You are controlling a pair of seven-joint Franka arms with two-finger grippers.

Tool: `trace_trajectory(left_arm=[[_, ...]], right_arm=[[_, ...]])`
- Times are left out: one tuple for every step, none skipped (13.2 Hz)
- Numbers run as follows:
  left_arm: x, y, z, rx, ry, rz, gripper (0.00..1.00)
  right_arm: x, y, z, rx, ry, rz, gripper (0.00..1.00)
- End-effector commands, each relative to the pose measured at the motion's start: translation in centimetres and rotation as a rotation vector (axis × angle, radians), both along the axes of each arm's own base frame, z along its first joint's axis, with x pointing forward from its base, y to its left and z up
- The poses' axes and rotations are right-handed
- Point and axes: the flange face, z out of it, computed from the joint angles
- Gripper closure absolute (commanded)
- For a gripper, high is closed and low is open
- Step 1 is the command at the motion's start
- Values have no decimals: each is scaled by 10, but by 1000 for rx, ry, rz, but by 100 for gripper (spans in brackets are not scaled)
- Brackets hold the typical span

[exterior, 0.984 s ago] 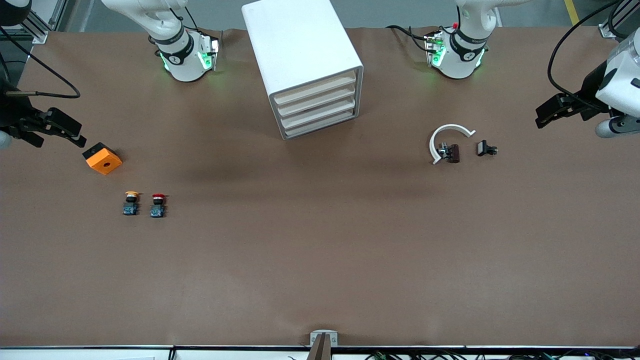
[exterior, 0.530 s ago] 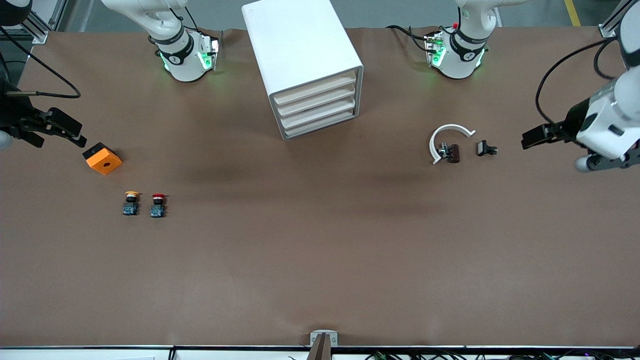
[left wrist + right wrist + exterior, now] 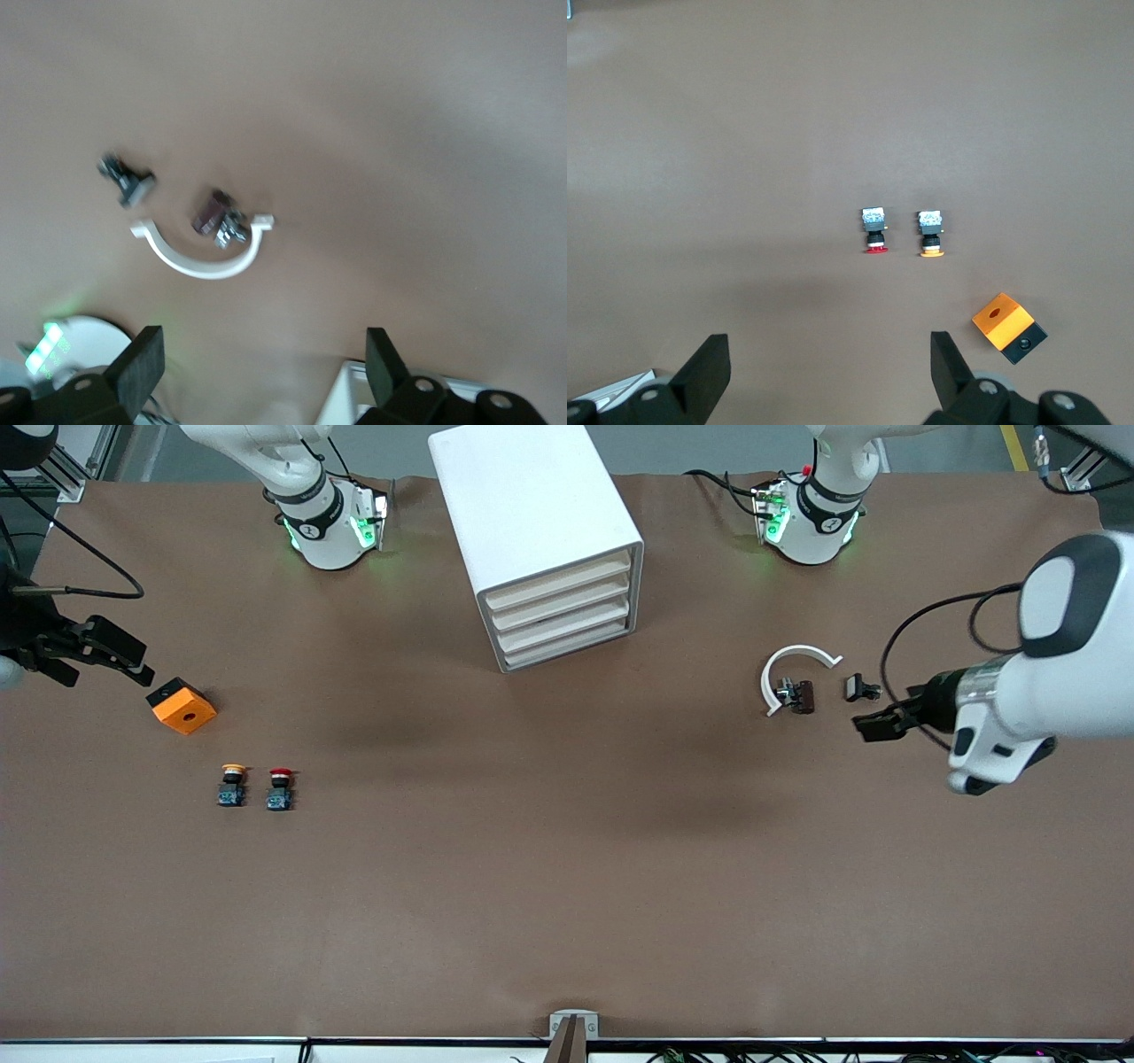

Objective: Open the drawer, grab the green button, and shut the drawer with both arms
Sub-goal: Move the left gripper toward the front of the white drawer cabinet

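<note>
The white cabinet [image 3: 540,540] stands between the two arm bases, and all four beige-fronted drawers are shut. The lowest drawer [image 3: 567,648] is shut. The green-capped button is hidden. My left gripper [image 3: 873,724] is open and empty, over the table beside a small black part [image 3: 859,688]. In the left wrist view its fingers [image 3: 142,359] stand wide apart around bare table, with a cabinet corner [image 3: 354,403] at the edge. My right gripper [image 3: 97,654] is open and empty, and it waits over the right arm's end of the table beside an orange block [image 3: 182,706].
A yellow-capped button [image 3: 233,784] and a red-capped button [image 3: 280,788] stand side by side, nearer the camera than the orange block. A white curved piece [image 3: 793,669] rings a brown part [image 3: 797,695] toward the left arm's end. These also show in the wrist views [image 3: 874,232] [image 3: 199,257].
My left arm has swung in from the table's end, and its gripper has come to the small black part. The right arm has not moved.
</note>
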Motion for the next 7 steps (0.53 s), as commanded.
trace_trajectory(left_arm=[[8, -44, -49, 40, 123, 140, 0], [11, -60, -65, 71, 150, 197, 0], [15, -79, -85, 119, 184, 269, 0], [14, -95, -105, 161, 227, 327, 0], [9, -116, -127, 204, 268, 366, 0], [2, -136, -145, 265, 304, 419, 0], [-5, -149, -165, 323, 341, 473, 0]], right_arm=[[5, 21, -3, -5, 6, 21, 0], [5, 21, -6, -5, 13, 21, 0], [6, 23, -7, -5, 16, 26, 0], [7, 27, -9, -6, 19, 31, 0], [9, 31, -14, -6, 25, 38, 0], [11, 36, -17, -7, 33, 46, 0], [11, 37, -19, -7, 41, 46, 0]])
